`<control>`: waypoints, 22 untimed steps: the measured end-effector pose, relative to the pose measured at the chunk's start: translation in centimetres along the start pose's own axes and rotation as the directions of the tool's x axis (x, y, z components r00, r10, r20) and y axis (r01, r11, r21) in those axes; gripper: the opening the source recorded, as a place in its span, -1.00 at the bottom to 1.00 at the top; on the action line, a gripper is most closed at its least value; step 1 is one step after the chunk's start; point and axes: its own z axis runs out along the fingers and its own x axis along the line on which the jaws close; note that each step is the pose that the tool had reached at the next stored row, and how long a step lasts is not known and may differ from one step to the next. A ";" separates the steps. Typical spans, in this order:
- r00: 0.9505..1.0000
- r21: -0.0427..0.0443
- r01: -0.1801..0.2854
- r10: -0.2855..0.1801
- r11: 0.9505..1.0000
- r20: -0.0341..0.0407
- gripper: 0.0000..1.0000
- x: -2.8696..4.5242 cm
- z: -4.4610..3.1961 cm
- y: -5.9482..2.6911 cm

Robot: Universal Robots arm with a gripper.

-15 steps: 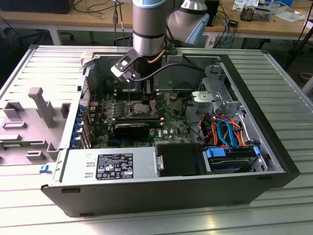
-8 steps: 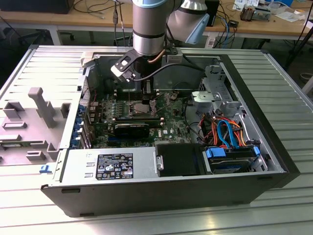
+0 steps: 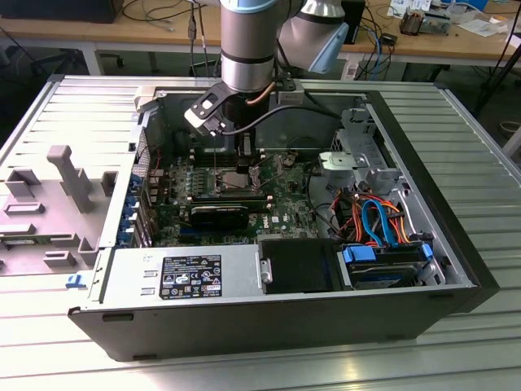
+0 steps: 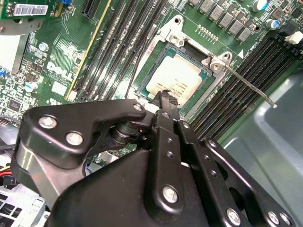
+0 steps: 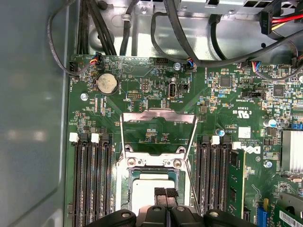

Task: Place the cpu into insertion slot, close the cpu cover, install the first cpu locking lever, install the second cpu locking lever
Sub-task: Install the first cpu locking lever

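Note:
The cpu [image 4: 177, 78] lies flat in the insertion slot [image 4: 204, 75] of the green board, its pale silver top bare; it also shows in the first wrist view [image 5: 144, 187]. My gripper [image 4: 165, 94] hangs just over the cpu's edge with its black fingertips [image 5: 160, 193] pressed together, nothing between them. The cpu cover [image 5: 158, 117] is swung back off the socket, with green board showing through its window. One thin locking lever [image 4: 251, 87] sticks out unlatched past the socket corner. In the exterior view the gripper [image 3: 244, 161] is down inside the open case above the socket [image 3: 236, 181].
Rows of black memory slots [image 4: 236, 80] flank the socket on both sides. Cables [image 5: 189, 28] run along the case wall beyond the board. A grey power supply [image 3: 183, 273] and drive bays with blue and orange wires [image 3: 378, 220] fill the case's near side.

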 end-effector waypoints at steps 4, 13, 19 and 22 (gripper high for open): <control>1.000 0.000 0.000 0.000 1.000 0.000 -0.79 -0.02 -0.01 0.08; 1.000 0.001 0.000 0.000 1.000 -0.002 -0.79 -0.06 -0.31 1.00; 1.000 0.006 0.001 -0.001 1.000 -0.003 -0.79 -0.11 -0.49 1.91; 1.000 0.010 0.001 -0.001 1.000 -0.003 -0.79 -0.13 -0.54 2.38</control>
